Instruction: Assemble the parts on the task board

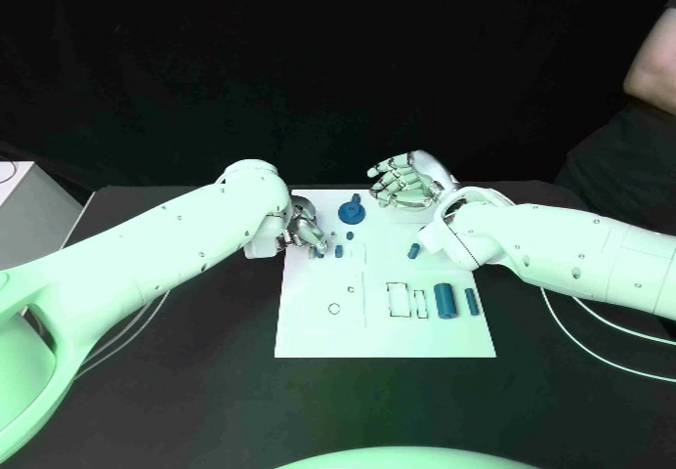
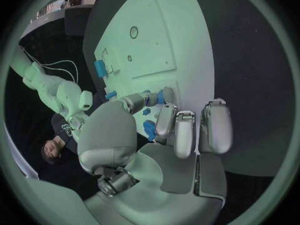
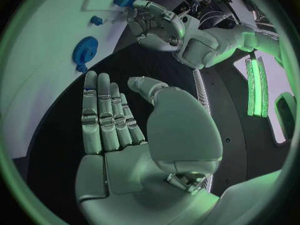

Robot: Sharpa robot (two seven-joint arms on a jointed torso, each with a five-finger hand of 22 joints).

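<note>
Blue parts sit scattered on the white board (image 1: pixel 317 332): a gear (image 1: pixel 353 211) stands near the far edge, a small peg (image 1: pixel 414 251) lies loose past it, and two cylinders (image 1: pixel 445 300) lie beside the empty rectangular slots. Most of the assembly looks still to be done. Left hand (image 1: pixel 300 234) is raised over the board's far left corner, fingers curled at a small blue piece (image 2: pixel 150 129); whether it actually grips it, can't tell. Right hand (image 1: pixel 404 183) hovers off the far edge by the gear, fingers straight and apart, holding nothing.
</note>
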